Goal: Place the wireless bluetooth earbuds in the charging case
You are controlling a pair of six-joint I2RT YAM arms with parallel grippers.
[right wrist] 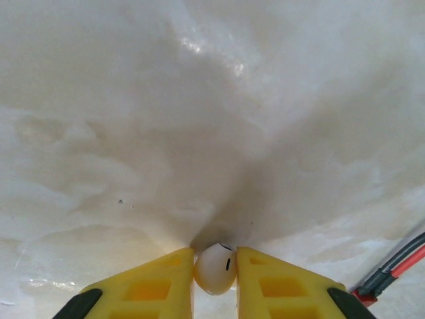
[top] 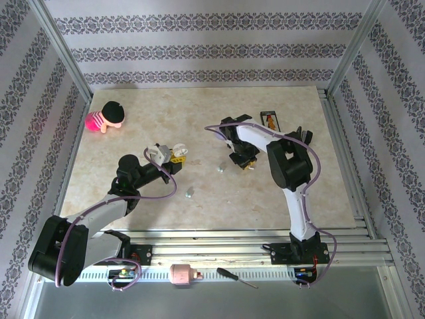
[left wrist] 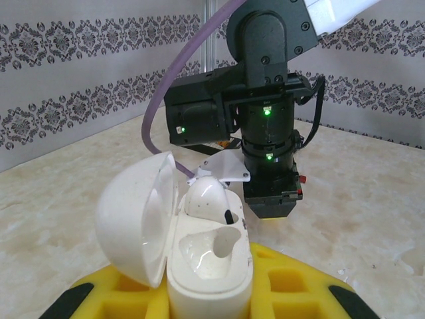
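At the left, the left gripper (top: pixel 170 157) is clamped narrowly on the base of a white charging case (left wrist: pixel 199 272), whose lid hangs open to the left. A seated earbud (left wrist: pixel 206 197) fills the case's far socket, and the near socket (left wrist: pixel 214 247) is empty. On the table (top: pixel 219 212) between the arms lie two tiny pale pieces (top: pixel 220 168), not the case's buds. At the right, the right gripper (right wrist: pixel 214 282) points down at the table, its yellow fingers (right wrist: pixel 159 286) pinching a white earbud (right wrist: pixel 214 266) from both sides. This looks like the pickup of the second bud. Next comes lifting it, carrying it left to the case, and turning it to fit the empty socket.
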